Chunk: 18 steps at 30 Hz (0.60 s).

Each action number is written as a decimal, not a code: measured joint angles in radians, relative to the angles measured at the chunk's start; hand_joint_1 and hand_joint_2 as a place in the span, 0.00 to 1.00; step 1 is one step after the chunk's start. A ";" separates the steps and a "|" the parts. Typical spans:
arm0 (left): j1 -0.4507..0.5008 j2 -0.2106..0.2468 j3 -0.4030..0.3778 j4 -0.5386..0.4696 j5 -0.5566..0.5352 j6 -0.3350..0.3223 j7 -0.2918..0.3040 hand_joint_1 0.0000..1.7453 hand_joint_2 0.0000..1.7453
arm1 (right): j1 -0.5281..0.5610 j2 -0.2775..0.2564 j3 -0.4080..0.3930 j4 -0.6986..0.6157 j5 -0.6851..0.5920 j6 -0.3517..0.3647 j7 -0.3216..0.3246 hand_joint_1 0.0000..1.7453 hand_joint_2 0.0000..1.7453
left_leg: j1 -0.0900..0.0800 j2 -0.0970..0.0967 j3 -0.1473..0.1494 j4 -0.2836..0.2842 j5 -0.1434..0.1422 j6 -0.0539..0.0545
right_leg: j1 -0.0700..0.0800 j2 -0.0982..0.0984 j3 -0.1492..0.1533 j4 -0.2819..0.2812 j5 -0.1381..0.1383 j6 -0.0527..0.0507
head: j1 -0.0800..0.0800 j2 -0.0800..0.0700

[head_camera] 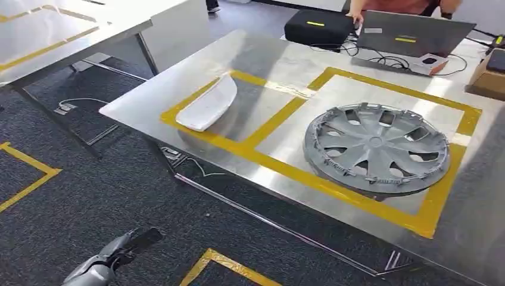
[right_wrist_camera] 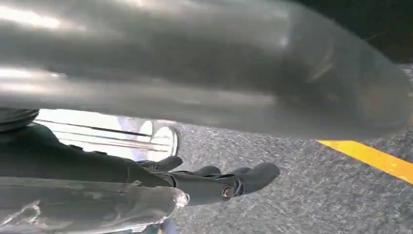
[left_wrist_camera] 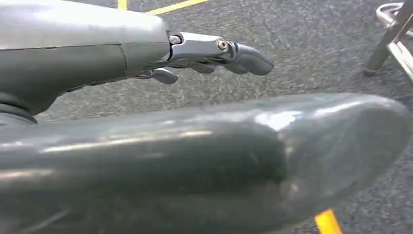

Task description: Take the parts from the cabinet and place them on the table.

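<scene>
Resting on table [head_camera: 149, 98], unlabelled white part [head_camera: 208, 104], grey hubcap [head_camera: 376, 149]

Far edge of table: grey open laptop [head_camera: 411, 33], black rectangular case [head_camera: 318, 27], small orange-and-white box [head_camera: 430, 62] with black cables [head_camera: 363, 53].
Floor: dark grey carpet [head_camera: 89, 185].

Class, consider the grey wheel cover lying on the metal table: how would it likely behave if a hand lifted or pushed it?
The wheel cover looks like thin moulded plastic, so probably light for its size and fairly stiff. Lying flat, it should not roll. On the shiny table it would likely slide easily.
</scene>
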 joint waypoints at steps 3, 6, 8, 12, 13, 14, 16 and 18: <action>0.008 -0.001 0.001 0.000 0.000 0.000 0.000 0.00 0.00 | 0.004 0.000 0.000 0.001 0.000 0.000 -0.001 0.00 0.00 | -0.004 0.002 -0.026 -0.004 0.029 0.023 | -0.007 0.001 -0.001 -0.022 0.037 0.018 | -0.001 0.000; 0.009 -0.001 0.001 0.000 -0.001 0.000 0.000 0.00 0.00 | 0.011 -0.001 0.001 0.002 -0.002 0.000 0.000 0.00 0.00 | -0.004 0.005 -0.062 -0.003 0.063 0.043 | -0.010 -0.002 -0.044 0.109 -0.135 0.031 | 0.010 0.000; 0.011 -0.002 0.001 0.000 -0.001 0.000 0.000 0.00 0.00 | 0.011 -0.001 0.003 0.002 -0.002 0.001 0.005 0.00 0.00 | -0.007 0.006 -0.089 -0.001 0.085 0.043 | -0.010 -0.002 -0.070 0.256 -0.215 0.034 | 0.014 0.000; 0.011 -0.003 0.002 0.001 -0.001 0.000 0.000 0.00 0.00 | 0.010 -0.001 0.007 0.002 -0.003 0.000 0.007 0.00 0.00 | -0.009 0.006 -0.141 0.002 0.125 0.038 | -0.007 -0.002 0.065 0.179 -0.133 0.025 | 0.013 0.000; 0.011 -0.003 0.002 0.000 -0.001 0.000 0.000 0.00 0.00 | 0.009 -0.002 0.007 0.002 -0.003 0.000 0.009 0.00 0.00 | -0.009 0.006 -0.144 0.003 0.132 0.034 | -0.005 -0.002 0.143 0.072 -0.125 0.019 | 0.014 0.000; 0.012 -0.004 0.002 0.000 0.000 0.000 0.000 0.00 0.00 | 0.005 -0.003 0.007 0.002 -0.003 0.000 0.009 0.00 0.00 | -0.011 0.007 -0.152 0.003 0.137 0.029 | -0.001 -0.003 0.191 -0.004 -0.155 0.014 | 0.014 0.000; 0.010 -0.003 0.002 0.000 0.000 0.001 0.000 0.00 0.00 | 0.003 -0.003 0.008 0.002 -0.003 0.000 0.006 0.00 0.00 | -0.010 0.008 -0.161 0.006 0.155 0.017 | 0.003 -0.001 0.212 -0.050 -0.166 0.008 | 0.013 0.000; 0.012 -0.005 0.002 0.001 0.000 0.001 0.000 0.00 0.00 | 0.005 -0.003 0.008 0.002 -0.004 0.001 -0.002 0.00 0.00 | -0.008 0.008 -0.163 0.000 0.170 0.004 | 0.005 -0.002 0.199 -0.052 -0.153 -0.006 | 0.013 0.000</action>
